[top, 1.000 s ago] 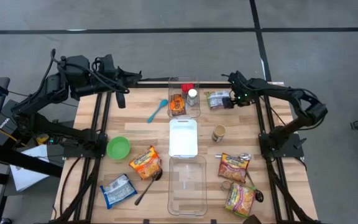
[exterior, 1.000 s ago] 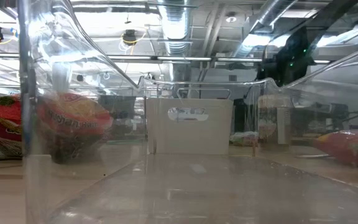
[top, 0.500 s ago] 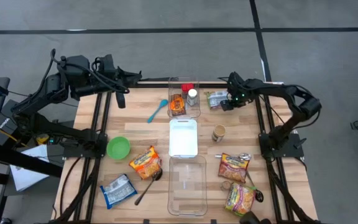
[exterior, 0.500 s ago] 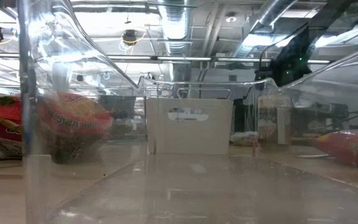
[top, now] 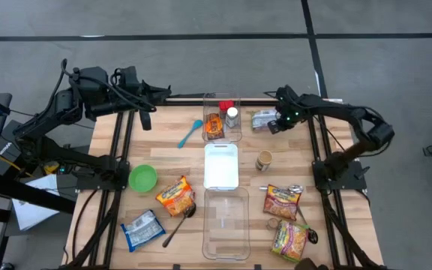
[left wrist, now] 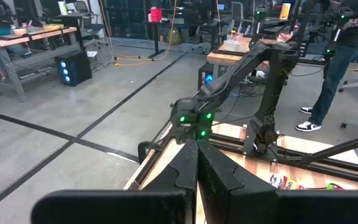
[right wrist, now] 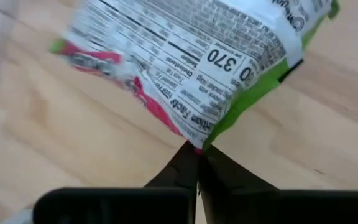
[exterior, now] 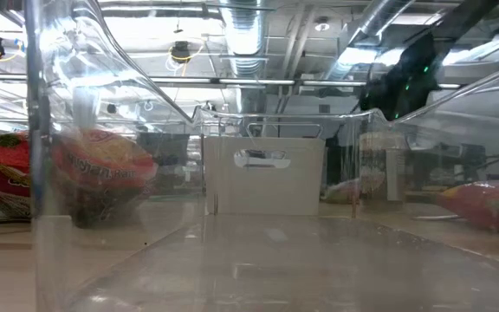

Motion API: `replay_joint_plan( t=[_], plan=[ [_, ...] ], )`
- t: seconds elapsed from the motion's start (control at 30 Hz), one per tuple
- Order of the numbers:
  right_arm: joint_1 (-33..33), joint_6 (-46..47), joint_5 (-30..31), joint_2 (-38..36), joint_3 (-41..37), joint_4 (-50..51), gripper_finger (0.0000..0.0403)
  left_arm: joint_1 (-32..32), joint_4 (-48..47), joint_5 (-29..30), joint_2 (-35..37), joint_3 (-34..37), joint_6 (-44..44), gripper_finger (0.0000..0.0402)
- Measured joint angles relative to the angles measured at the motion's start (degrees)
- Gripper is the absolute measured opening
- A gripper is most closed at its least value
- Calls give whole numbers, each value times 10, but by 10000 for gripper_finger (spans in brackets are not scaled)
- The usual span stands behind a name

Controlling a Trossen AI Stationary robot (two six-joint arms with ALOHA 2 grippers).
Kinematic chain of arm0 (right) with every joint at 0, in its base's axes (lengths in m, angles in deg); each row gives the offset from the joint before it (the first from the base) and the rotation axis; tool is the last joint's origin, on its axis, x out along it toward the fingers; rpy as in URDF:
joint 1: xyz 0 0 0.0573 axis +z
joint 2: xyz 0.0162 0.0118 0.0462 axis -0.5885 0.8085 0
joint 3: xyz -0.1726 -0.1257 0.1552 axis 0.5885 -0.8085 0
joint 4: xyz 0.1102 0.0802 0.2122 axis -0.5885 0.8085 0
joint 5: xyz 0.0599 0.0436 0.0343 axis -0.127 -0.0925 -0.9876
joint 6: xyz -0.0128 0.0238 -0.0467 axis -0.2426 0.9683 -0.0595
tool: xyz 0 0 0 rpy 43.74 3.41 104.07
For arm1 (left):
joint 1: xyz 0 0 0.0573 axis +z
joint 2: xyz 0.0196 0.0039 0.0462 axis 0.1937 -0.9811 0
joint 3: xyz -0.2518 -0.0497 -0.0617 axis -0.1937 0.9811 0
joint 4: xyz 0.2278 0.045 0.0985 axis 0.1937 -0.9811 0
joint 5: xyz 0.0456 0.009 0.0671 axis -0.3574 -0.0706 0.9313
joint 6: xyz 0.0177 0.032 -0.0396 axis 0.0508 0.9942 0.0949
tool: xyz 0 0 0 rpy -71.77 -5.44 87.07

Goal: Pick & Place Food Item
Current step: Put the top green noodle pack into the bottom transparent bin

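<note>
Near counter's far right corner, noodle packet (right wrist: 185, 56) is pinched by its edge in right end effector (right wrist: 197, 151) for lifting; left end effector (left wrist: 197, 163) is kept closed, parked past far left corner.

The right arm reached across the table's far right corner, its right gripper (top: 274, 124) pinched shut. The left arm waited folded at the far left, its left gripper (top: 150, 118) closed.

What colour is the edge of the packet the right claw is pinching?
Green, with pink beside it, on the packet; clearest in the right wrist view.
</note>
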Motion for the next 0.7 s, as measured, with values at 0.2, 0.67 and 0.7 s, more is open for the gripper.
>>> replay_joint_plan(
  t=[0.2, 0.67, 0.7],
  plan=[
    [8, 12, -2, -146, 0, 26, 1, 0, 0, 0, 0, 0, 0, 2],
    [38, 183, -135, -484, 0, 73, 0, 0, 12, 2, -17, -1, 5, 2],
    [48, 203, -143, -500, 0, 69, 0, 0, 14, 2, -19, -1, 5, 2]
  ],
)
